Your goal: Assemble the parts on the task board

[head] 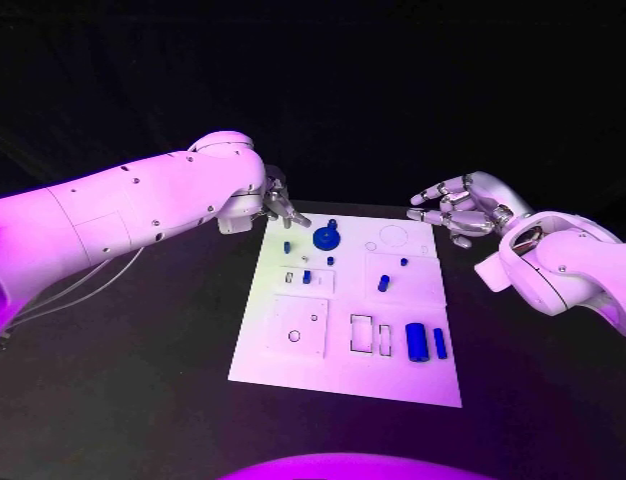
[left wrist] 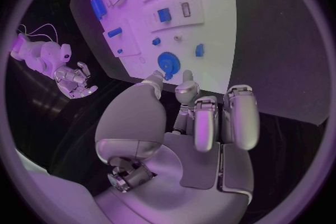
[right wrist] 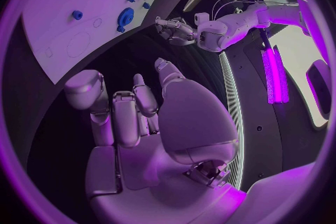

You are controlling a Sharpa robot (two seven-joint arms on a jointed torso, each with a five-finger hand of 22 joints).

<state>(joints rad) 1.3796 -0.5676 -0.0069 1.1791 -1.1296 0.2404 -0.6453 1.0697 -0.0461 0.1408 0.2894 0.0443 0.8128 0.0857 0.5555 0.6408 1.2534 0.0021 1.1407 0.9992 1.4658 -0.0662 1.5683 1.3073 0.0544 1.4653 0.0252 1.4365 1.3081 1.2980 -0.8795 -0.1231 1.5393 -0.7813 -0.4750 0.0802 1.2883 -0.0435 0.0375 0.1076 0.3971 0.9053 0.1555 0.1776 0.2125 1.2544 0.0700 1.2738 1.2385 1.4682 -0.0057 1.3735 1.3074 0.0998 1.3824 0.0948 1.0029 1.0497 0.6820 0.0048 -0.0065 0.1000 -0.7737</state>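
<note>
A: What lies nearest on the task board [head: 345, 385]?

B: In the lower right of the head frame, a large blue cylinder [head: 417, 342] lies flat with a thinner blue pin [head: 440, 343] just beside it, next to two empty rectangular slots. Higher up, mid-board, a small blue block [head: 384, 284] stands in its plate.

A: And the step in hand?

B: I judge it's the small blue block left of the blue gear [head: 326, 238], near the board's far edge. The left hand [head: 277, 204] hovers at the upper left corner of the board, fingers apart and holding nothing (its wrist view puts the fingertips [left wrist: 155, 77] just short of the gear, though I can't tell whether they touch it).

A: How to do it well?

B: Come down from above, pinch the block by its sides, keep it level.

A: Anything in the way?

B: Small blue pegs [head: 287, 246] stand just beside the gear, so a wide sweep could knock them.

A: The other hand?

B: The right hand [head: 462, 206] hangs off the board at the upper right, over black table [head: 111, 380], fingers loosely spread and empty, well apart from the gear.
</note>
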